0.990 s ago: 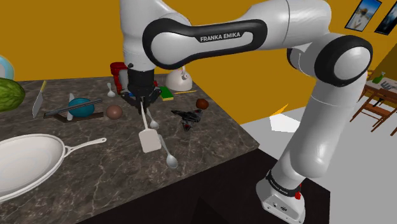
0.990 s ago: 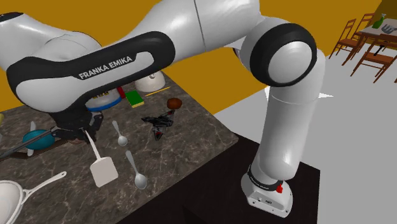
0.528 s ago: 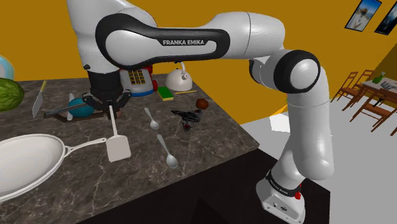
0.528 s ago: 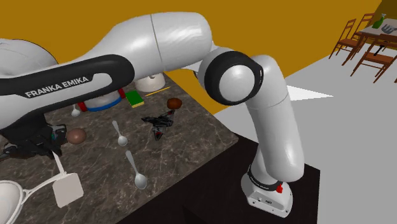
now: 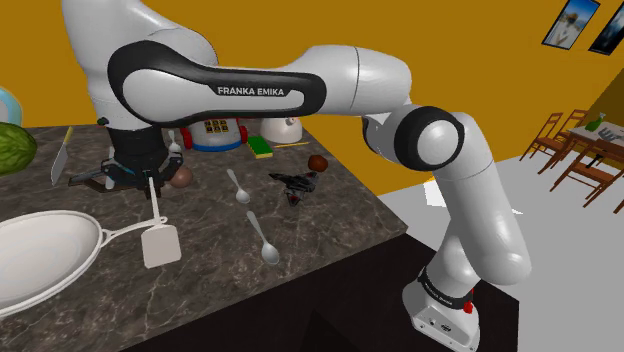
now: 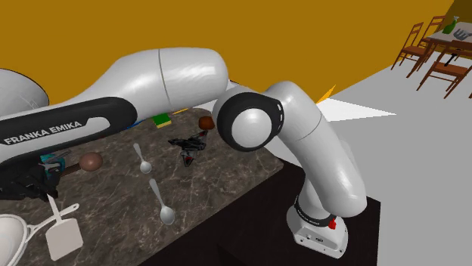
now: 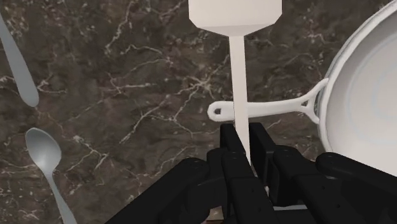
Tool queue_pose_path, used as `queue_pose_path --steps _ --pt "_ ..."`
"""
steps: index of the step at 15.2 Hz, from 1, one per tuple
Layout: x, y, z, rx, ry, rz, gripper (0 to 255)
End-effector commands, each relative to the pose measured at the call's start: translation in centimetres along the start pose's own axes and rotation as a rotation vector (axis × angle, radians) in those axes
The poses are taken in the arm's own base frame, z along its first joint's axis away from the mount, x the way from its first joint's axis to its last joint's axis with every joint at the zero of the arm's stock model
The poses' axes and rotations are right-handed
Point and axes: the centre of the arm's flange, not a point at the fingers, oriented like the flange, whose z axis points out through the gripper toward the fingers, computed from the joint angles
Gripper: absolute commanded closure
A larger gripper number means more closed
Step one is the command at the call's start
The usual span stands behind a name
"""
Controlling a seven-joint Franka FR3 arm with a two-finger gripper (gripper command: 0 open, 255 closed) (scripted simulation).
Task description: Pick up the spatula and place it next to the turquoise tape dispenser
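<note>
Arm [image 5: 260,88] bent across counter [image 5: 330,215], tool [image 7: 245,137] clasping spatula [image 5: 160,243], blade down

We note the white spatula [image 5: 159,243] clamped at its handle end in the gripper [image 7: 245,139]. It hangs blade-down with a slight tilt. The turquoise tape dispenser [image 6: 48,159] sits close behind it on the counter [image 5: 330,215], mostly hidden.

A white pan [image 5: 40,255] lies by the near edge of the dark marbled bench [image 5: 330,215]. A grey spoon [image 5: 262,238] and a second spoon [image 5: 238,186] lie mid-bench. A watermelon [image 5: 15,148] and a knife [image 5: 61,157] sit toward the back edge.
</note>
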Motion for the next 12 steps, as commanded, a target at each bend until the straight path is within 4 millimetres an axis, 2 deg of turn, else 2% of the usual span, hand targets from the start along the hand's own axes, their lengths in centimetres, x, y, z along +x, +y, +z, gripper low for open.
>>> queue_pose_path --steps 1,12 --pt "-0.2 -0.2 1.1 0.001 0.000 0.000 255" --pt "-0.6 -0.2 6.9 0.001 0.000 0.000 255"
